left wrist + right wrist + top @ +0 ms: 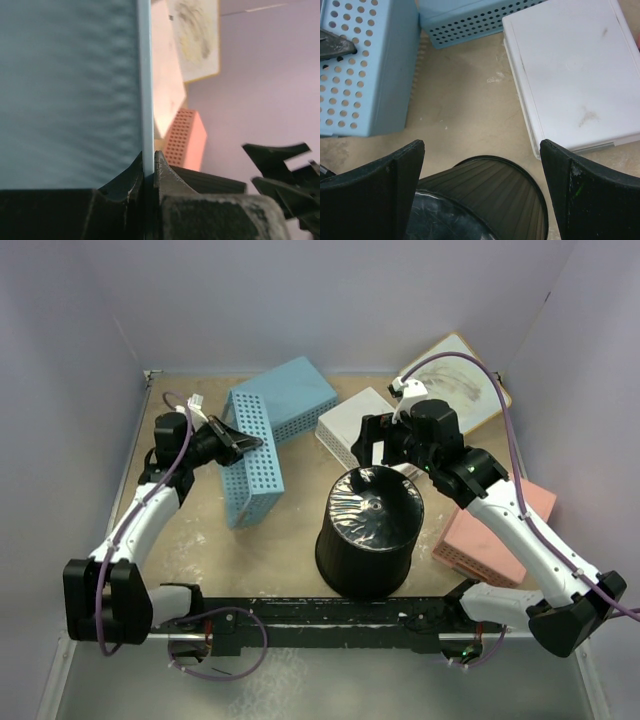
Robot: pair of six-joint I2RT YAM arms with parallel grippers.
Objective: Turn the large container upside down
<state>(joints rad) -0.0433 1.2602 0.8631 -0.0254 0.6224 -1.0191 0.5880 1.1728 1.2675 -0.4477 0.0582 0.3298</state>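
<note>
The large container [368, 540] stands upside down directly beneath the right pincer [382, 462], which gapes wide and empty; the left pincer [252, 445], farther off, is clamped on a blue basket [250, 480].

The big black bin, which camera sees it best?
The top external view: the whole large container shows there, top to bottom. The right wrist view shows only part of its side, framed by the open right tool. The left wrist view is mostly blue basket, with no clear bin.
</note>
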